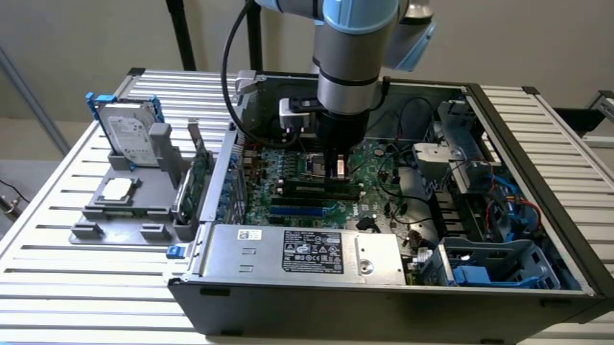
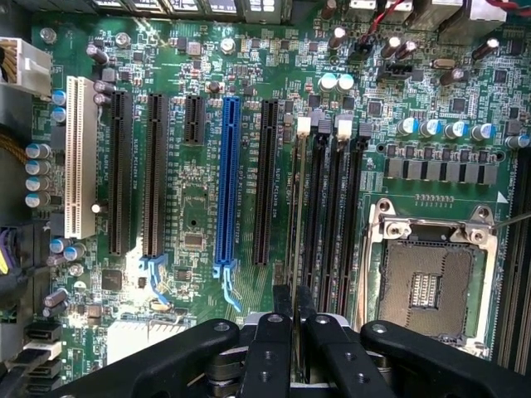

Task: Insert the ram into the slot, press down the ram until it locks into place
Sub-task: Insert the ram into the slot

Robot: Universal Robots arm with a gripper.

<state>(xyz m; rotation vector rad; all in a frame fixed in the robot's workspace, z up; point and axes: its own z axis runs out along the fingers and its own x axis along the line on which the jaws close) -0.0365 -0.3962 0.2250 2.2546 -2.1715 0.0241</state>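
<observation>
Above slot point(image 2: 304, 199), pincer point(image 2: 294, 311) clamped on ram point(image 2: 296, 215), held edge-on; neighbouring sockets point(image 2: 338, 215) close alongside, blue connector point(image 2: 228, 182) well apart.

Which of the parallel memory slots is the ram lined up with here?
The slot farthest from the CPU socket, on the blue connector's side: the ram, held edge-on between the fingers, runs along it, while the others stand bare.

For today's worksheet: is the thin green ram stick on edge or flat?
On edge: the thin green ram stick shows edge-on between gripper fingers.
</observation>
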